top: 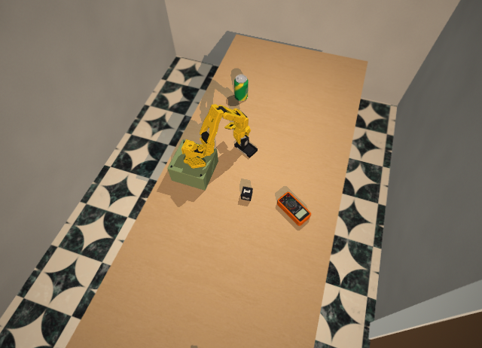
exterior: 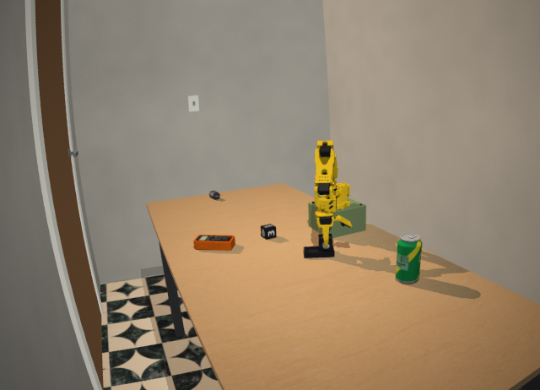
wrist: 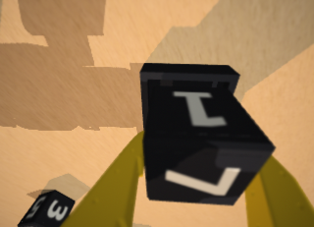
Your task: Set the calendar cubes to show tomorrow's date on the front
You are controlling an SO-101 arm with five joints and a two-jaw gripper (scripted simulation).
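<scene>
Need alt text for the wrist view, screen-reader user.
Close-up from the wrist: the yellow gripper is shut on a black date cube, its faces showing white digits, a 1 and a 7. Below it is the wooden table, crossed by shadows. A second black cube showing a 3 sits at the bottom left corner.
</scene>
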